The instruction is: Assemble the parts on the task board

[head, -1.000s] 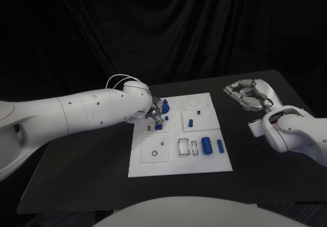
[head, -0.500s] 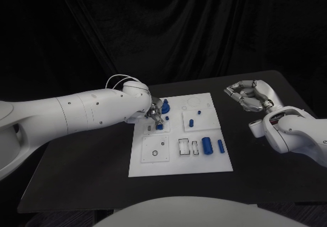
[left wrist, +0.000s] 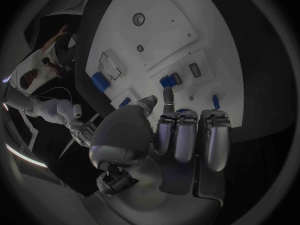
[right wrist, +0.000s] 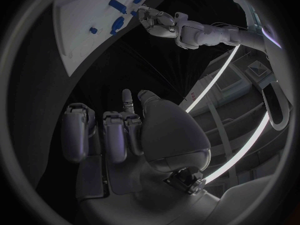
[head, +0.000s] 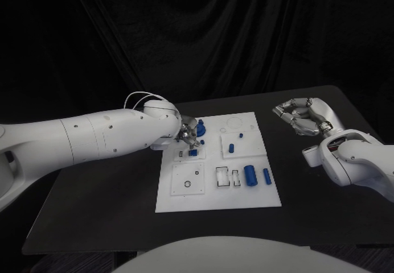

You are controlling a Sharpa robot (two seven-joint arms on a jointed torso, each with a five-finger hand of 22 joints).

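One white task board (head: 217,196) sits in the middle of a black table (head: 98,210), with black curtains (head: 205,51) behind it. The head view shows roughly seven blue parts on the board. Two blue cylinders (head: 249,175) lie side by side at the right edge (one fat, one slimmer), and one upright blue peg (head: 230,148) stands in the upper right panel with a small blue bit (head: 239,135) just above it. The rest sit up by the left hand (head: 188,133).

The left hand hangs over the board's upper left corner, fingers curled down right at a blue part (head: 192,152). Can't tell whether it actually has hold of it. The right hand (head: 302,115) is off the board's right side, raised above the table, fingers curled inward on nothing.
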